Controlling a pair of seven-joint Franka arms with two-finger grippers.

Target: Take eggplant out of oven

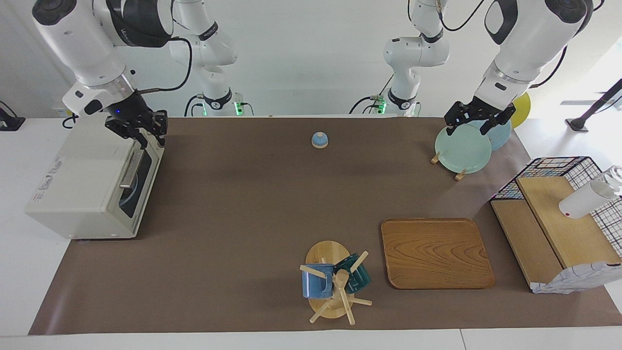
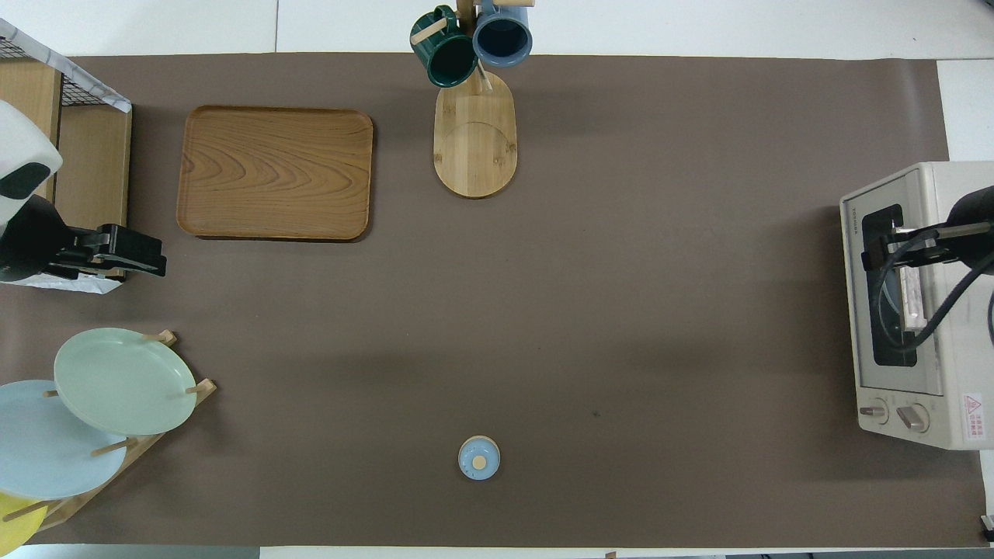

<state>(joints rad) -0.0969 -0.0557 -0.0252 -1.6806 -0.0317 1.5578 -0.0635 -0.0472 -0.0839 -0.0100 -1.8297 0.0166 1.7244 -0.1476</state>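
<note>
Toaster oven (image 1: 92,187) found at the right arm's end of the table (image 1: 252,204), door shut, bar handle (image 1: 132,169) running along the door's upper edge with its long axis nearer-to-farther from the robots; eggplant not visible, presumed inside. Right end effector (image 1: 146,130) noted directly over the handle's far end, fingers parted and gripping nothing, contact with the handle not confirmed. Left end effector (image 1: 478,119) logged waiting, fingers open, near the plate rack (image 1: 461,150) at the left arm's end, well apart from the oven, so the right arm judged much the nearer for the door pull.
</note>
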